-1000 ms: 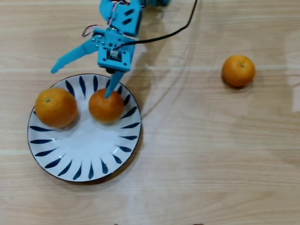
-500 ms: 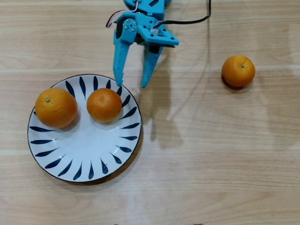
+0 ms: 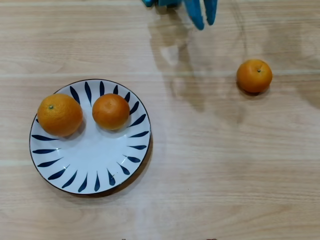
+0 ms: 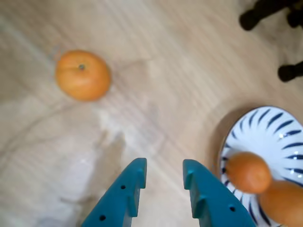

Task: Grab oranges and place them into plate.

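Item: loose orange [image 4: 83, 74], ahead-left of the gripper [image 4: 164, 172], well apart; likely light, firm, rolls easily; grip across its widest girth. Gripper: fingers slightly apart, empty. Plate [image 4: 284, 142]: to its right, holding two oranges.

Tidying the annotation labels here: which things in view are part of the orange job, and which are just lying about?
Part of the job:
- two oranges on the plate
- loose orange on the table
- plate
- claw, open and empty

Lying about:
- dark stand legs, wrist view only

Glossy glazed plate [image 3: 90, 165] on pale, smooth wood-grain table [image 3: 225, 160].
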